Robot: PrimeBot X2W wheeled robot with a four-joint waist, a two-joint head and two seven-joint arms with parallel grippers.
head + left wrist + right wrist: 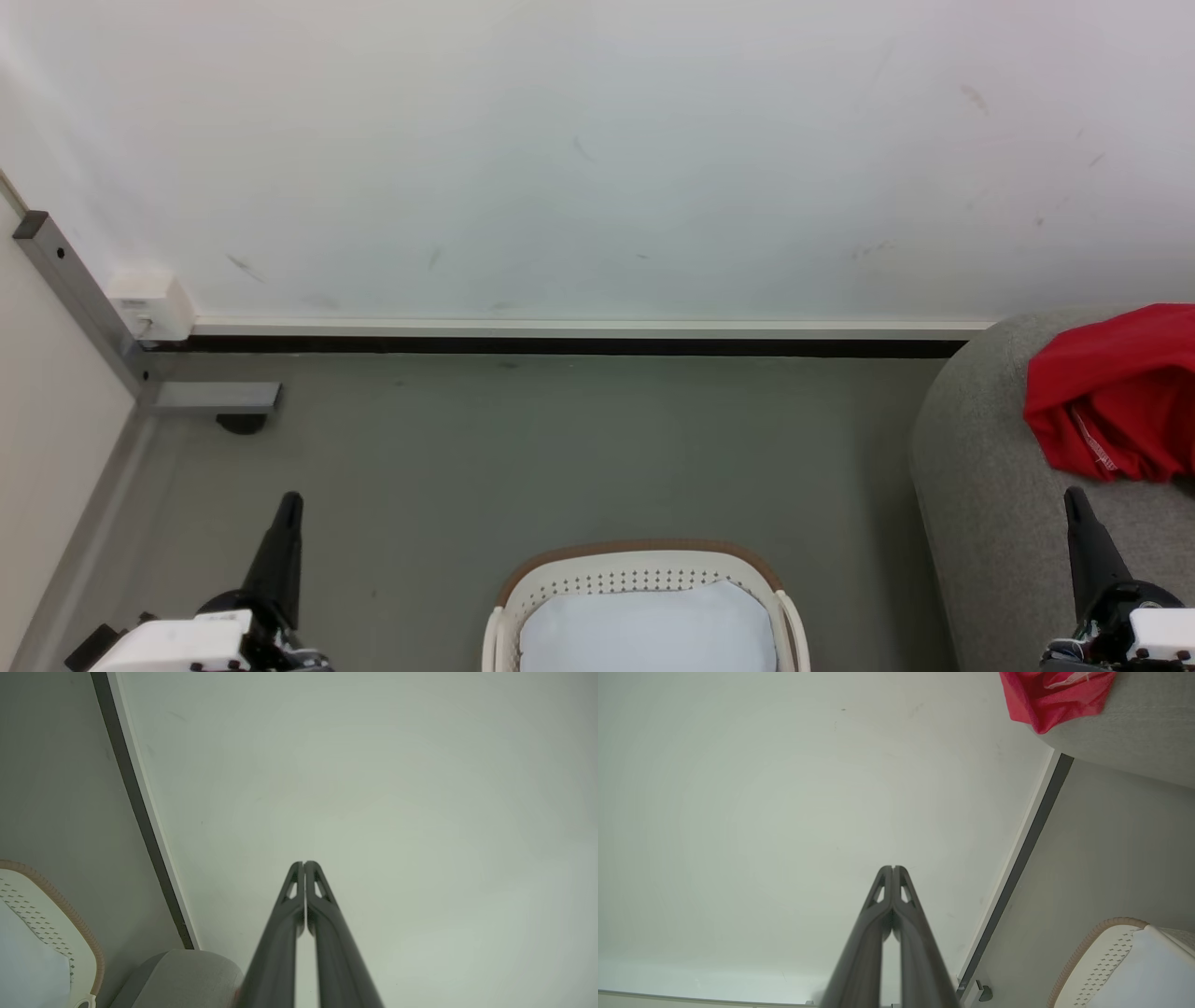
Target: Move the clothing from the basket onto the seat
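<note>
Across the upper half of the head view we see a pale, scuffed wall (597, 140), closed at its foot by a dark baseboard (560, 346). Below it spreads the grey floor (560, 448). At the far left a grey metal post (79, 294) slants down to the floor, with a small white box (151, 304) just beside it at the wall's base.

At the bottom centre stands the basket (644, 549), white with perforated walls and a tan-brown rim, cut by the lower edge. Its inside shows a smooth pale surface (649, 627); we cannot tell whether that is fabric or the basket's own bottom.

At the right edge rises the seat (980, 485), light grey with a rounded corner, a strip of floor between it and the basket. The clothing (1120, 392) lies crumpled on top of the seat at the middle right, bright red, with a narrow white-patterned strip along its lower fold.

The left claw (290, 504) points up at the lower left over the floor, well apart from the basket, its fingers pressed together on nothing. The right claw (1075, 497) points up at the lower right in front of the seat, just below the clothing in the frame, fingers likewise pressed together and gripping nothing.
</note>
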